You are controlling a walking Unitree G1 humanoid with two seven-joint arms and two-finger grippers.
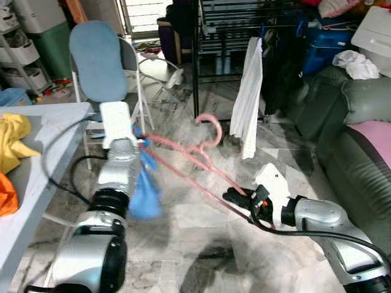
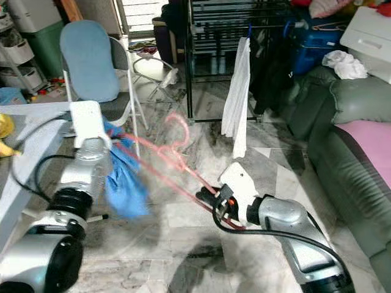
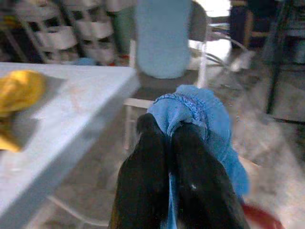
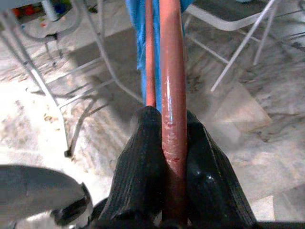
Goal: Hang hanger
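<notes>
Spanning the gap between both grippers, above a marble floor (image 1: 201,244): a pink hanger (image 1: 201,160) with a blue cloth (image 1: 145,189) on it.

Held at one end by the right gripper (image 4: 167,143), fingers (image 4: 138,162) clamped tight on the pink bar; at the other end, only the cloth pinched by the left gripper (image 3: 167,138), fingers (image 3: 143,171) pressed together. Hook pointing up and away toward a black rack (image 1: 232,36) carrying a white towel (image 1: 247,101). Chair (image 1: 101,64) behind the left arm, grey table (image 1: 36,177) with a yellow garment (image 1: 13,140) on the left, dark sofa (image 1: 348,140) on the right.
</notes>
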